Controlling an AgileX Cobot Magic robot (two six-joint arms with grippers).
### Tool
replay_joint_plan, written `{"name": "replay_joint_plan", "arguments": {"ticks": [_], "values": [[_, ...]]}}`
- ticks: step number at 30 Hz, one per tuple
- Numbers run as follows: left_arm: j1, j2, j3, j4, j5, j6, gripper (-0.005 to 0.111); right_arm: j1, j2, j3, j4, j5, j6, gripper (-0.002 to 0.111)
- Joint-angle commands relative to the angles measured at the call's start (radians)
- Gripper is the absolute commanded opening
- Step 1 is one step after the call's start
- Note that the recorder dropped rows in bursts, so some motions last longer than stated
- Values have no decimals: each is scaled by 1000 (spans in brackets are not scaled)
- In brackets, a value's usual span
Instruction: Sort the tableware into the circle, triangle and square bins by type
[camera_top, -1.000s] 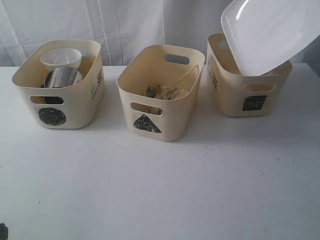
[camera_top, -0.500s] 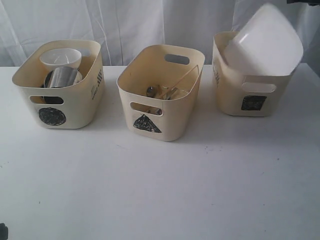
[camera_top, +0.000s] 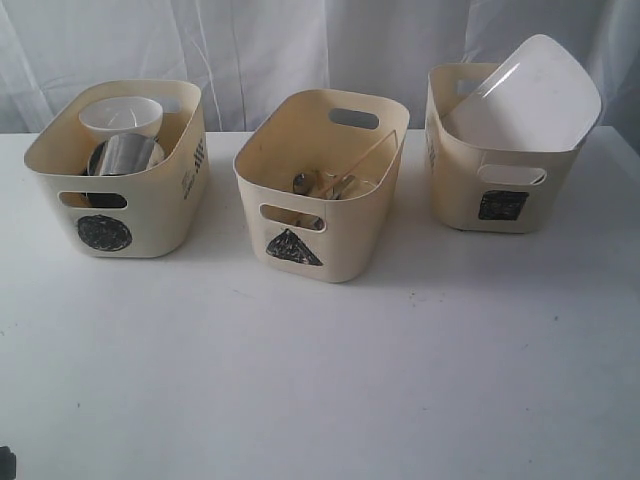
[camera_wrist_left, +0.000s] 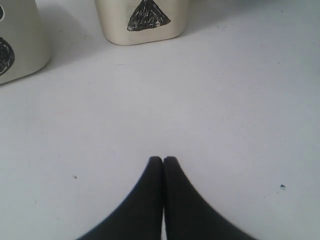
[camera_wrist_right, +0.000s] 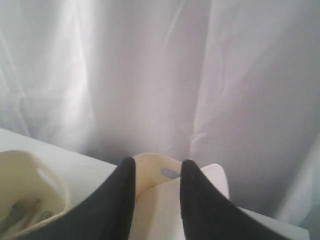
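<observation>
1. Tableware (camera_top: 536, 80) lies in all three cream bins, which stand in a row on your white table (camera_top: 320, 380) in front of a white curtain (camera_top: 260, 50).
2. On the left, the circle bin (camera_top: 165, 215) holds a small white bowl (camera_top: 122, 118) on top toward the back. A steel mug (camera_top: 125, 155) lies on its side just in front of the bowl and below it.
3. In the middle, the triangle bin (camera_top: 350, 235) has steel cutlery (camera_top: 322, 185) at its bottom, but the pieces are too small to tell apart. A pale chopstick (camera_top: 368, 158) leans up toward its far right corner.
4. On the right, the square bin (camera_top: 455, 190) holds the large white plate (camera_top: 520, 110). The plate stands tilted, with its lower edge inside the bin and its upper corner well above the rim.
5. Your left gripper (camera_wrist_left: 162, 160) has its fingertips pressed together with nothing between them. It is over bare table in front of the triangle bin. It does not touch the surface.
6. Your right gripper (camera_wrist_right: 157, 167) has its fingers apart and grips nothing. It points nearly level over the square bin toward the curtain, and the bin's slot handle and the plate's edge show in the gap.
</observation>
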Motion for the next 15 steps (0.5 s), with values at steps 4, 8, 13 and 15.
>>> {"name": "replay_joint_plan", "arguments": {"ticks": [4,8,13,15], "values": [[-5,-5,3,-11,3,0,0,0,-254,146,24,115,45,22],[-5,-5,3,-11,3,0,0,0,-454,320,57,144,45,14],[-5,-5,3,-11,3,0,0,0,-759,580,70,129,41,3],[-5,-5,3,-11,3,0,0,0,-907,702,87,116,51,0]]}}
